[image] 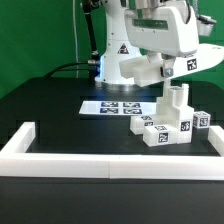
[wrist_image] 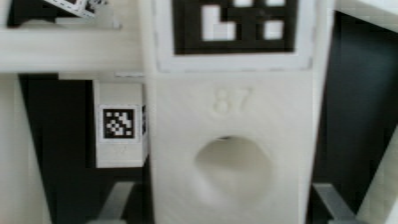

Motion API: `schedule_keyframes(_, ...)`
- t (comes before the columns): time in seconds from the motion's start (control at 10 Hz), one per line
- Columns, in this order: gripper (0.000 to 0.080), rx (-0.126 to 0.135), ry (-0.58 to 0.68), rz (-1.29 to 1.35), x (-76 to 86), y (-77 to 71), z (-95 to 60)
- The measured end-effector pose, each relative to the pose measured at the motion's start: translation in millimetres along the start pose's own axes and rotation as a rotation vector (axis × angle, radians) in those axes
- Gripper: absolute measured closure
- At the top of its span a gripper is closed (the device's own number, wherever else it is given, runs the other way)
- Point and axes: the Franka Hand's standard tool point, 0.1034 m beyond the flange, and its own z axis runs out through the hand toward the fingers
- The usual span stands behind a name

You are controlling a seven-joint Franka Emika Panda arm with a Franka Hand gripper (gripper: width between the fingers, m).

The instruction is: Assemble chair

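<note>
Chair [image: 165,128] under assembly — gripper [wrist_image: 219,203] is pinching its tagged slab [wrist_image: 231,110] by both edges, jaws pressing flat, holding it tilted above the other parts. Other parts are sitting clustered toward the exterior view's right, just beside the marker board [image: 112,105], behind the rail [image: 110,160].

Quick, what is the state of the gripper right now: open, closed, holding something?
Gripper: closed on the white tagged chair part between its fingers.

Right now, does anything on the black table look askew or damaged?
Nothing stands out. The matte white blocky plastic chair parts sit clustered beside the flat white marker board, inside the long white rail; none looks damaged.
</note>
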Motion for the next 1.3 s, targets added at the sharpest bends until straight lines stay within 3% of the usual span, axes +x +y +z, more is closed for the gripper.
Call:
schedule_keyframes(0.2,0.0511,0.015,0.053,0.012,-0.8,-5.1,-1.1)
schedule_keyframes(0.5,0.0511,0.033,0.132,-0.013,-21.7,-12.0,4.0)
schedule_keyframes(1.3,0.0511,0.013,0.12,-0.007,-18.4,-5.0,6.7)
